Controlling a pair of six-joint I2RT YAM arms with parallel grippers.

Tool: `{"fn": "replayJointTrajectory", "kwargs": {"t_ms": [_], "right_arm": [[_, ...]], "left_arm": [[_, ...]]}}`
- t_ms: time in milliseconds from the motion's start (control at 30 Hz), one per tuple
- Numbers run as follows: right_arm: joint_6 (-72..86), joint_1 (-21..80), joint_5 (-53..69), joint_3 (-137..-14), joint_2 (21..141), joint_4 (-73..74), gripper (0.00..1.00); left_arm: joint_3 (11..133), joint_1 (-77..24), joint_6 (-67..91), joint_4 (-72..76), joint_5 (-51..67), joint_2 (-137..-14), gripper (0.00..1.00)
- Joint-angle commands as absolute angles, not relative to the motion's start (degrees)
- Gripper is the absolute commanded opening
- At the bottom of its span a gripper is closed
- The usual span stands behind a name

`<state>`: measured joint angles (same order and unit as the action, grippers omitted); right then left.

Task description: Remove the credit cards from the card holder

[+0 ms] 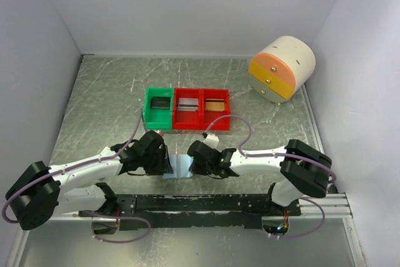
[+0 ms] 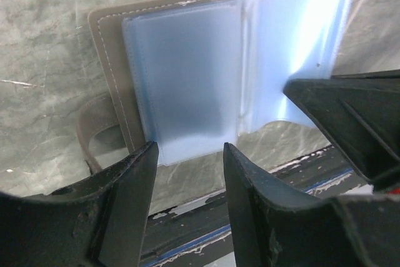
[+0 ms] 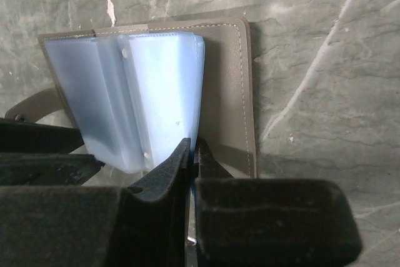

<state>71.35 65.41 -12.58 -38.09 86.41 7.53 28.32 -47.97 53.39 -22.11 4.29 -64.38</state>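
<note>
Beyond left pincer (image 2: pixel 189 151), grey card holder (image 2: pixel 109 60), pale-blue pockets (image 2: pixel 181 73) splayed.

A table (image 1: pixel 100 104) with a grey-green, marble-like top veined in white fills a small enclosure. Plain white walls close it on three sides: a back wall (image 1: pixel 200 4), a left wall (image 1: pixel 31 92) and a right wall (image 1: pixel 365 123), each meeting the tabletop in a straight seam. A black mounting rail (image 1: pixel 206 203) runs across the near edge, with a paler grey strip (image 1: pixel 219 248) below it. The light is soft and even, giving a faint sheen and weak shadows.
</note>
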Motion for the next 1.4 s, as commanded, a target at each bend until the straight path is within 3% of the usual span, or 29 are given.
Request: {"fn": "replayJointTrajectory", "kwargs": {"t_ms": [0,500,833,1367], "right_arm": [[71.7,65.6,-10.1,-36.3,88.0,8.6,0.02],[71.4,65.0,-8.5,-36.5,89.8,6.4,0.03],[70.6,64.9,-7.6,-36.7,90.1,5.4,0.03],[69.9,64.9,-6.6,-37.3,91.0,4.8,0.03]], "left_arm": [[27.6,-48.4,55.1,-21.4,2.2,-66.0,0.58],[29.0,-48.3,54.8,-26.9,-3.0,-64.7,0.62],[25.6,-48.4,55.3,-15.7,5.4,-67.2,0.45],[24.5,-48.4,59.9,-12.5,7.6,-62.3,0.49]]}}
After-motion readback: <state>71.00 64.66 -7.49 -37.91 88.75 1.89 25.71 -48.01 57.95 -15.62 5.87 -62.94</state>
